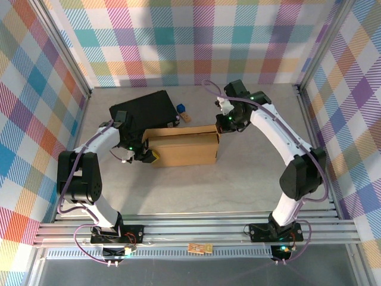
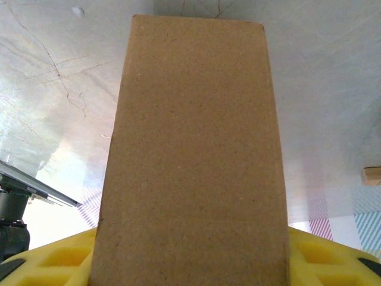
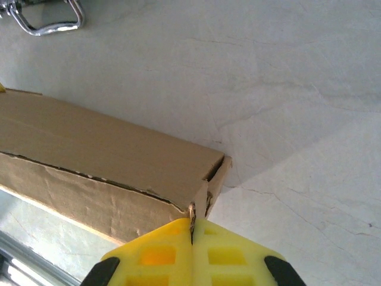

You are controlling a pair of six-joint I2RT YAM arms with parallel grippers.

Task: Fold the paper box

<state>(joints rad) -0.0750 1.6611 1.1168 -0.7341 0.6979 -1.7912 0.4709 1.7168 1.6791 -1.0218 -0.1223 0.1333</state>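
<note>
From above, the paper box point(image 1: 186, 149) lies near the middle of the surface point(image 1: 202, 190), already in box shape. Its long side runs left to right. It sits just in front of a black case point(image 1: 143, 110) that lies toward the far left corner. The left pincer point(image 1: 150, 156) is at the box's left end, and the right pincer point(image 1: 222, 126) is at its far right corner.

In the left wrist view, the box's brown top face runs away from the camera. Yellow pads point(image 2: 53, 259) show on either side of its near end, standing wide apart. They press the cardboard between them.

In the right wrist view, the yellow pads point(image 3: 161, 256) meet, pinching the cardboard edge at the box's corner, where a side flap stands slightly ajar. A metal handle point(image 3: 47, 18) lies beyond.
</note>
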